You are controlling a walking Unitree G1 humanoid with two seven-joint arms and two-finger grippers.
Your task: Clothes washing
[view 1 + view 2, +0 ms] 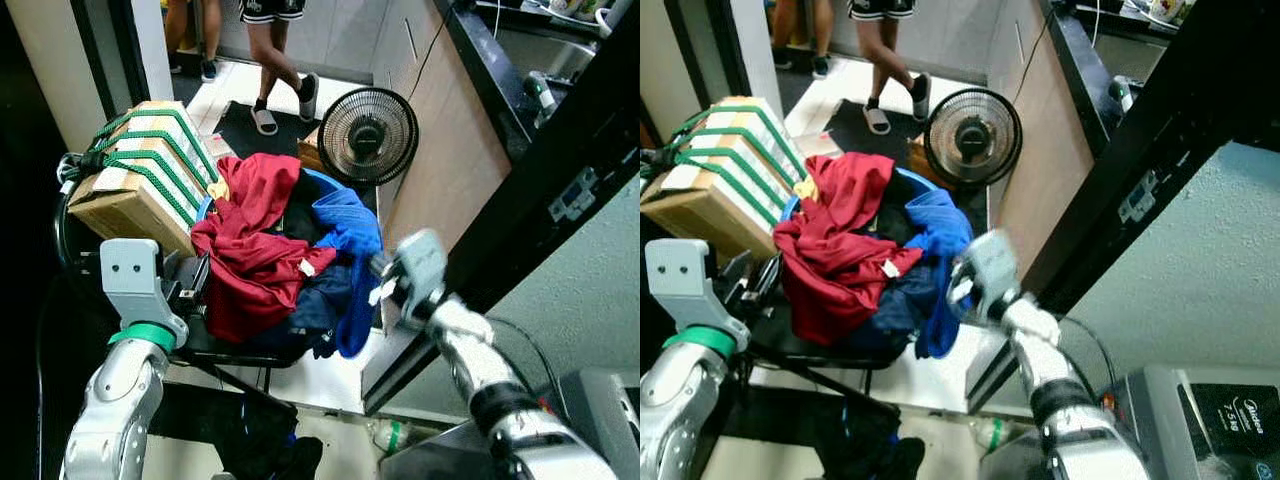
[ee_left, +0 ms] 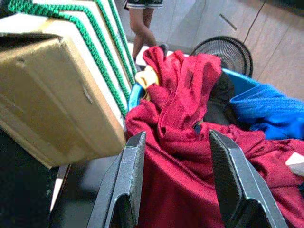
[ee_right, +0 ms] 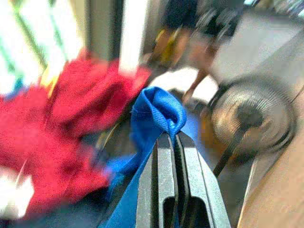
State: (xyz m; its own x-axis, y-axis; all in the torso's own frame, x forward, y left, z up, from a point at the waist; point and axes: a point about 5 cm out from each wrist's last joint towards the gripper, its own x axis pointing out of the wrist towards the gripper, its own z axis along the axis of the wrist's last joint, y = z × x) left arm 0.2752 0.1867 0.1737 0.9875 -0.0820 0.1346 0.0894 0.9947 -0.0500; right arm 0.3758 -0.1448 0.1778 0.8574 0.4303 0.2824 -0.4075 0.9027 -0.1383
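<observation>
Laundry sits heaped in a blue basket (image 1: 318,182) at the centre of the left eye view: a red garment (image 1: 255,250) on the near-left side, a blue garment (image 1: 350,245) draped over the rim at about 3 o'clock of the pile. The right gripper (image 1: 385,272) is at that blue cloth, the nearer arm to it; the left gripper (image 1: 195,280) sits at 9 o'clock of the pile beside a strapped cardboard box (image 1: 140,175). A fan (image 1: 367,135) stands beyond, at 1 o'clock.

The right eye view adds a washing machine (image 1: 1200,420) at 5 o'clock, so the lift likely swings that way.

In the left wrist view, the fingers (image 2: 128,175) stand spread apart, empty, the red garment straight ahead between them.

In the right wrist view, blurred, the jaws are pinched on a fold of the blue garment, which hangs down along the fingers' long axis.
</observation>
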